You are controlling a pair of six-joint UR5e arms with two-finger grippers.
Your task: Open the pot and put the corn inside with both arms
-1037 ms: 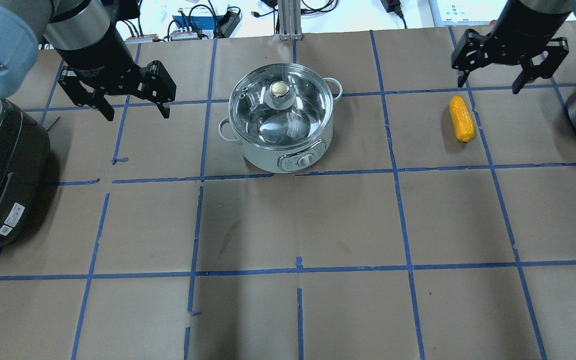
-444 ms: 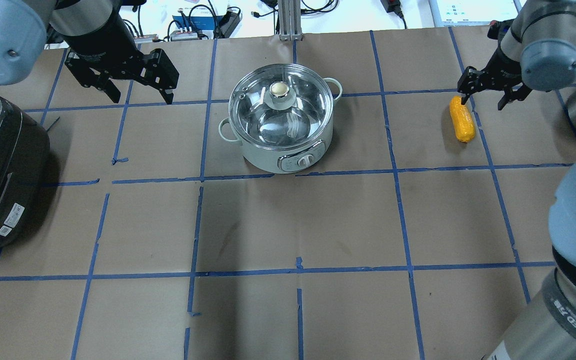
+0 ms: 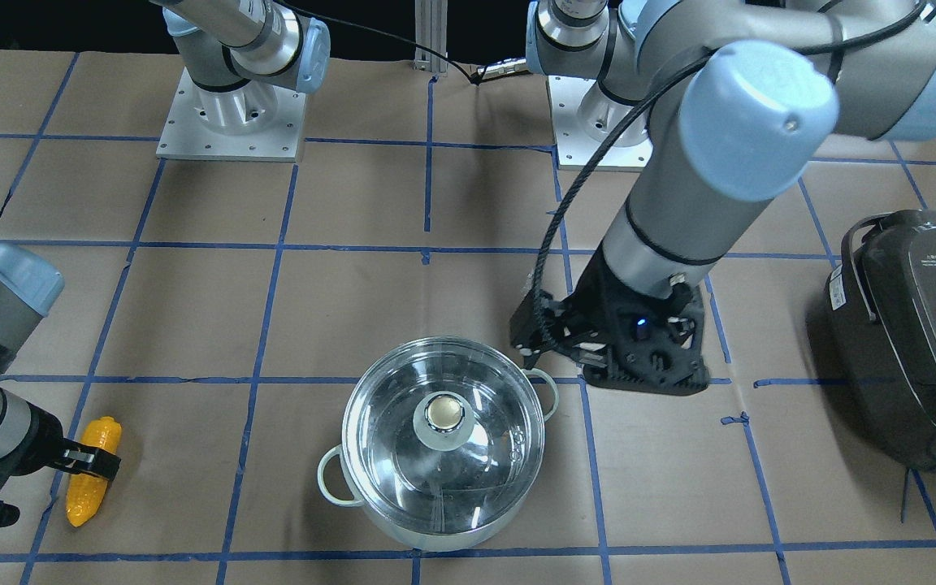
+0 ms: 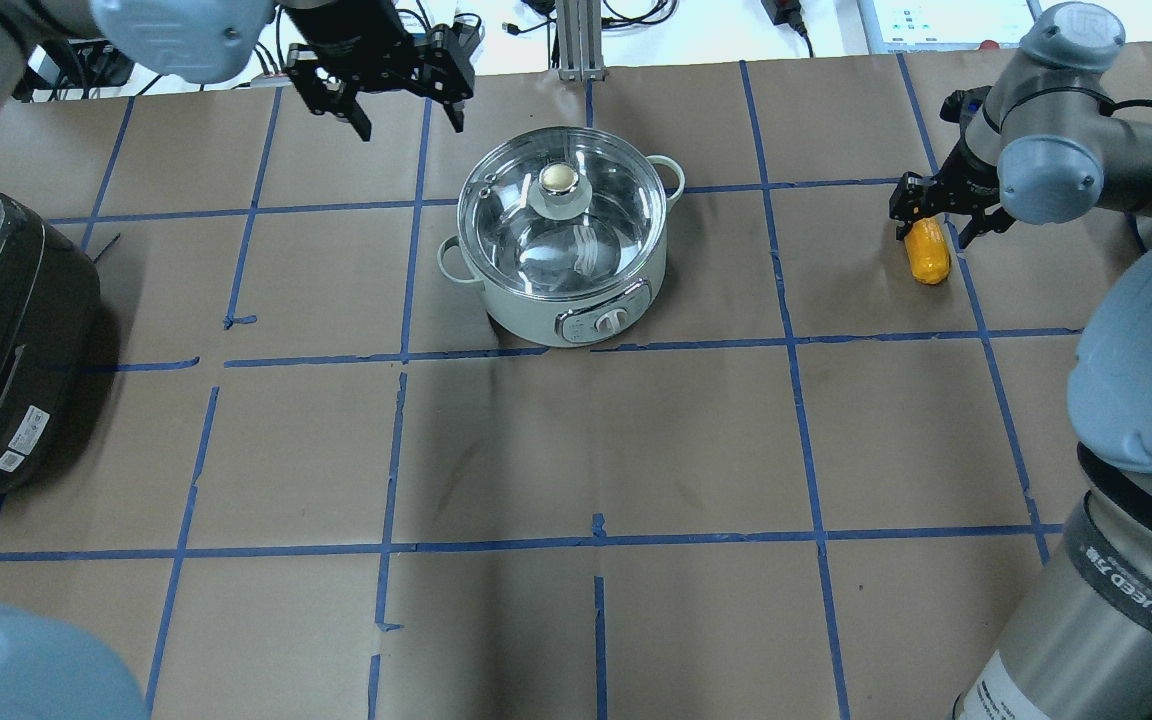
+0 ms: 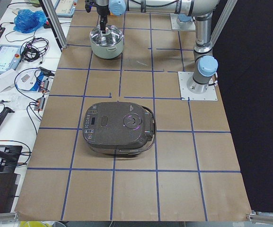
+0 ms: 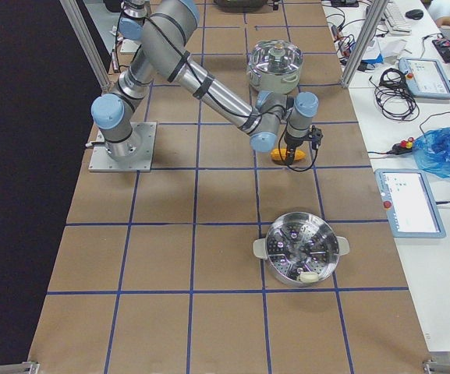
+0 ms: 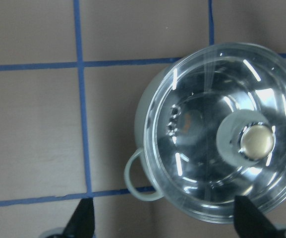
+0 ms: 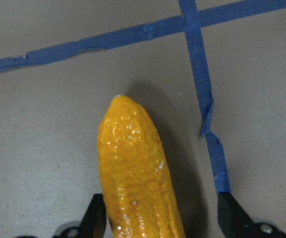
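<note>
the right gripper (image 8: pixel 162 220) sits low over the corn (image 4: pixel 928 258), jaws spread wide with a finger on either side of the cob and not closed on it. the corn lies flat on the table (image 4: pixel 636 450), well apart from the pot (image 4: pixel 536 300), on the robot's right. the left gripper (image 4: pixel 410 122) hangs wide open and empty, near the pot on its left, and the glass lid (image 4: pixel 576 240) is on the pot
</note>
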